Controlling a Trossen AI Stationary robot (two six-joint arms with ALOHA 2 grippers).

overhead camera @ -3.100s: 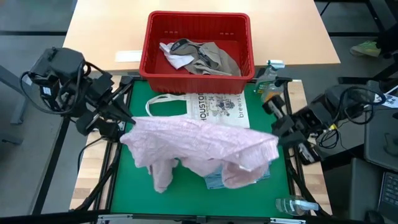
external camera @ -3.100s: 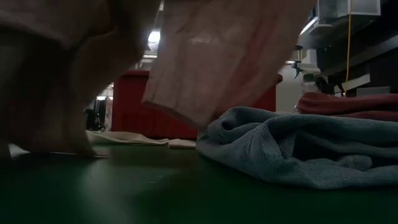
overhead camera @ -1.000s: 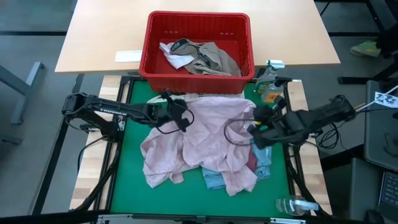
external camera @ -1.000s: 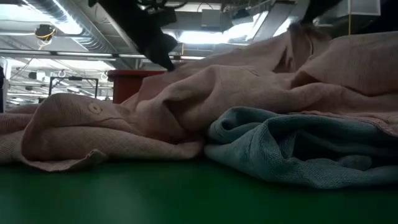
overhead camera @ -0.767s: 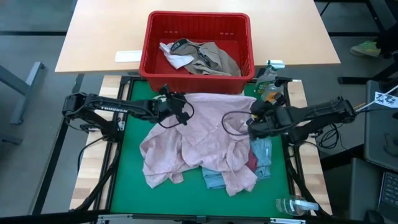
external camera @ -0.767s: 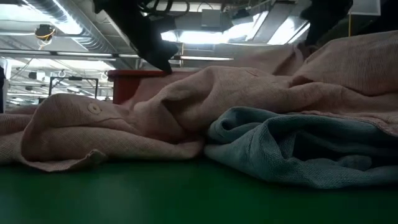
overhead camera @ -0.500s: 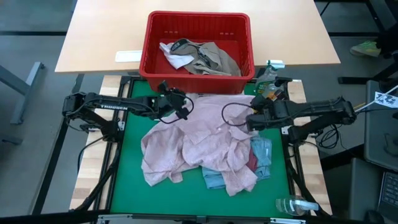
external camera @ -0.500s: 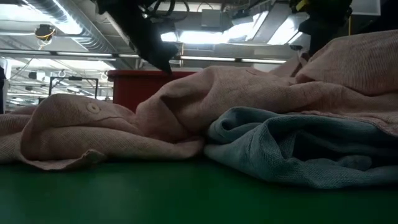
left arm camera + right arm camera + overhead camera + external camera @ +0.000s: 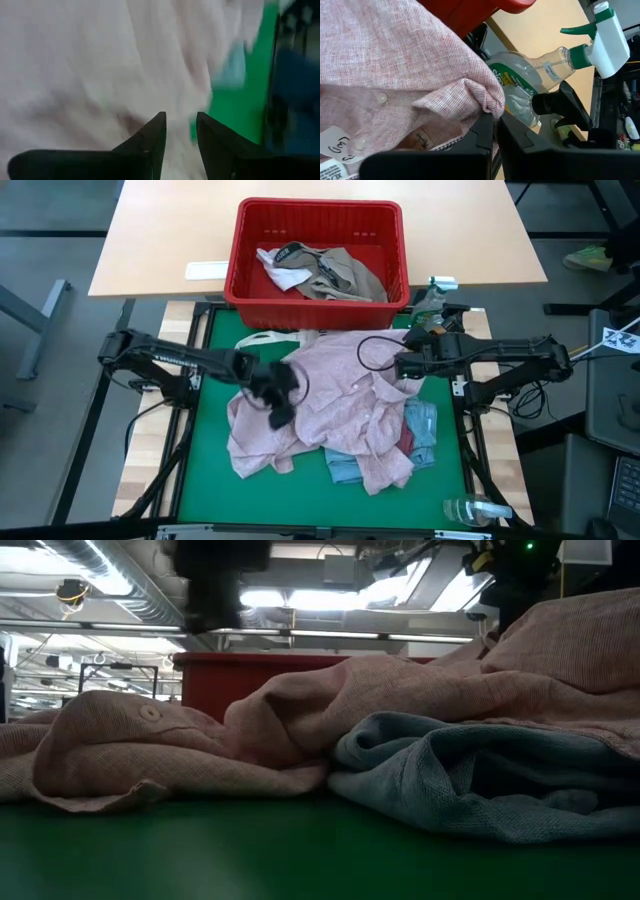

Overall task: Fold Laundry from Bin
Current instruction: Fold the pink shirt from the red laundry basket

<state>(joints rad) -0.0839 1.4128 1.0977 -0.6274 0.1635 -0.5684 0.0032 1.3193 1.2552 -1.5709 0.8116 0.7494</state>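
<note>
Your stock, by the red bin [image 9: 320,250]: khaki-grey and white pieces [image 9: 325,270] inside; pink shirt [image 9: 330,405] unfolded just before it, collar clenched in right claw [image 9: 400,366], left claw [image 9: 278,402] released above; folding mostly outstanding.

A spray bottle [image 9: 555,60] stands by the green mat [image 9: 205,480]; another [image 9: 470,510] lies nearby.

A crumpled pale pink button-up shirt [image 9: 330,405] lay spread over light blue [image 9: 425,425] and maroon cloth pieces [image 9: 405,438] on the green mat, while khaki-grey [image 9: 340,272] and white garments [image 9: 278,268] sat bunched inside the red slotted plastic bin [image 9: 318,215].
</note>
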